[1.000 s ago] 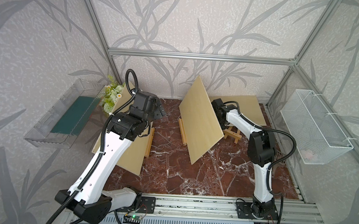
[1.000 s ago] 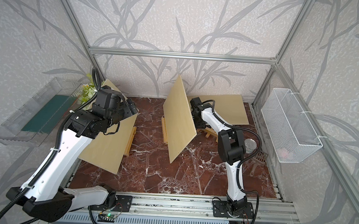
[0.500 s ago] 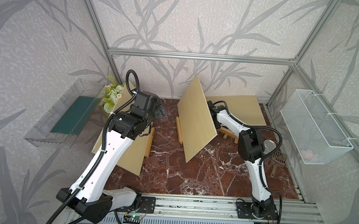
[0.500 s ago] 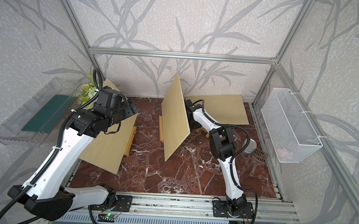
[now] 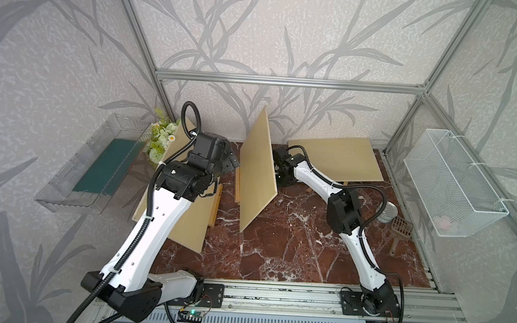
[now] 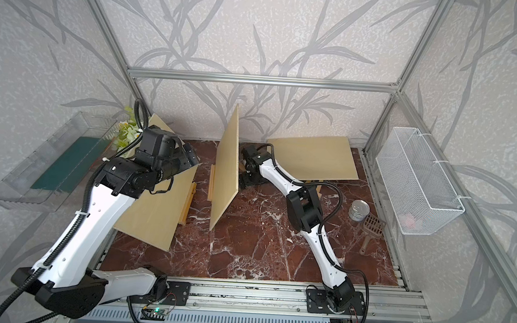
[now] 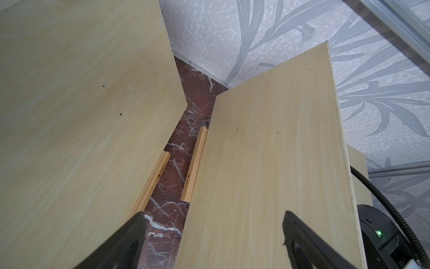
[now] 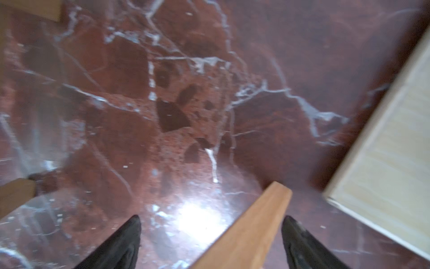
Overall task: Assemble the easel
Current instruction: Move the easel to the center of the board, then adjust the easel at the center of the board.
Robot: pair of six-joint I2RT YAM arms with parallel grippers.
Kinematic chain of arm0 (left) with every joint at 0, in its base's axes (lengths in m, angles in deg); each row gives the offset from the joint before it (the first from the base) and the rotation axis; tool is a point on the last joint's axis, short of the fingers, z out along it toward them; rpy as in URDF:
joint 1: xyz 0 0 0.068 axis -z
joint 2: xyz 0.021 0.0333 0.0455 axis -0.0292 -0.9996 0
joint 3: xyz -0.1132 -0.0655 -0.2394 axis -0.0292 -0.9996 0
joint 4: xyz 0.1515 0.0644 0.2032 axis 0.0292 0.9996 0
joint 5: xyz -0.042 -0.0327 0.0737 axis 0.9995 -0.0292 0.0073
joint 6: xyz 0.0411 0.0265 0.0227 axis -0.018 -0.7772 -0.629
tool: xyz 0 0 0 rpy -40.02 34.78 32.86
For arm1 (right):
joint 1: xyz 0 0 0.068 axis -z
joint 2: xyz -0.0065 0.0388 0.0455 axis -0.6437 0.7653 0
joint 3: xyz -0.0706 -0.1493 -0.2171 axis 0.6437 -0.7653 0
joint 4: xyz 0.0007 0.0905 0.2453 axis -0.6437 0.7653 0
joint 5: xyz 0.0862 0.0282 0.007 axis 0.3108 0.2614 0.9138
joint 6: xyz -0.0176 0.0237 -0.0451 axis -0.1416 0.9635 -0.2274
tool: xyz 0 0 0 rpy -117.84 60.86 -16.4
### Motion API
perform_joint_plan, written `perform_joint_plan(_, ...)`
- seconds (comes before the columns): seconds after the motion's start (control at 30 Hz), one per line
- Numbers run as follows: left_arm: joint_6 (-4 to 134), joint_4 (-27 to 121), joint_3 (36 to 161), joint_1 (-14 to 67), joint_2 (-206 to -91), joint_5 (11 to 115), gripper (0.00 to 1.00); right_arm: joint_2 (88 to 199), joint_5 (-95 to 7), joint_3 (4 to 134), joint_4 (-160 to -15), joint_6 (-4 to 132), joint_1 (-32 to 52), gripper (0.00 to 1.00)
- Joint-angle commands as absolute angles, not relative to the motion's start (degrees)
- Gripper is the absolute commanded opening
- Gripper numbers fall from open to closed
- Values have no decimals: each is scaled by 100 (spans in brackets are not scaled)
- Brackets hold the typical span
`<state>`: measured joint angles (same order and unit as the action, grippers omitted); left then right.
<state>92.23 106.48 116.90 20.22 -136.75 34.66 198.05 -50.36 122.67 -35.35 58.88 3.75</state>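
Three pale plywood boards stand on the marble floor. The left board [image 5: 192,222] leans under my left arm. The middle board [image 5: 258,174] stands nearly upright on its wooden ledge bar [image 7: 194,165]. The right board [image 5: 334,162] lies low at the back. My left gripper [image 7: 214,219] is open and faces the middle board [image 7: 267,163] without touching it. My right gripper [image 5: 278,166] is behind that board, low over the floor. It is open [image 8: 210,223], and a wooden easel strut [image 8: 251,233] lies loose between its fingers.
A tin can [image 5: 388,213] and a brown scoop [image 5: 400,231] sit at the right side. A white wire basket [image 5: 452,183] hangs on the right wall. A clear tray [image 5: 97,164] and flowers [image 5: 160,137] are at the left.
The middle board has swung more upright and shifted left. My right arm has reached further left behind it. The left arm has barely moved.
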Motion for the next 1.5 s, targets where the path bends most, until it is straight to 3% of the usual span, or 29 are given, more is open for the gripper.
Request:
perform_joint_plan(0.0, 9041, 10878, 11834, 1986, -13642, 3319, 93, 19837, -4562, 12468, -3445, 6173, 328, 93)
perform_joint_plan(0.3, 8223, 10688, 12334, 1986, -13700, 3644, 93, 18361, -4637, 10938, -3860, 6145, 409, 94)
perform_joint_plan(0.5, 7560, 10074, 12861, 2105, -13797, 4903, 93, 16984, -4641, 9238, -4450, 6410, 671, 94)
perform_joint_plan(0.73, 6773, 10540, 14730, 3665, -15210, 5368, 94, 15772, -4969, 8168, -4491, 6515, 1366, 94)
perform_joint_plan(0.9, 6283, 10361, 15188, 4731, -16303, 5437, 94, 15087, -4967, 7809, -4447, 6696, 2157, 94)
perform_joint_plan(1.0, 5600, 10052, 14784, 5386, -16710, 5203, 95, 14756, -5031, 7560, -4499, 6843, 2608, 94)
perform_joint_plan(1.1, 4819, 9102, 13586, 5942, -16696, 4657, 97, 14497, -5115, 7287, -4638, 6872, 2908, 94)
perform_joint_plan(1.3, 4835, 6658, 11015, 6054, -16354, 4353, 97, 14408, -5252, 7073, -4618, 6886, 3083, 94)
perform_joint_plan(1.47, 4564, 5817, 9669, 6125, -16425, 4059, 98, 14514, -5129, 7061, -4579, 6944, 3101, 94)
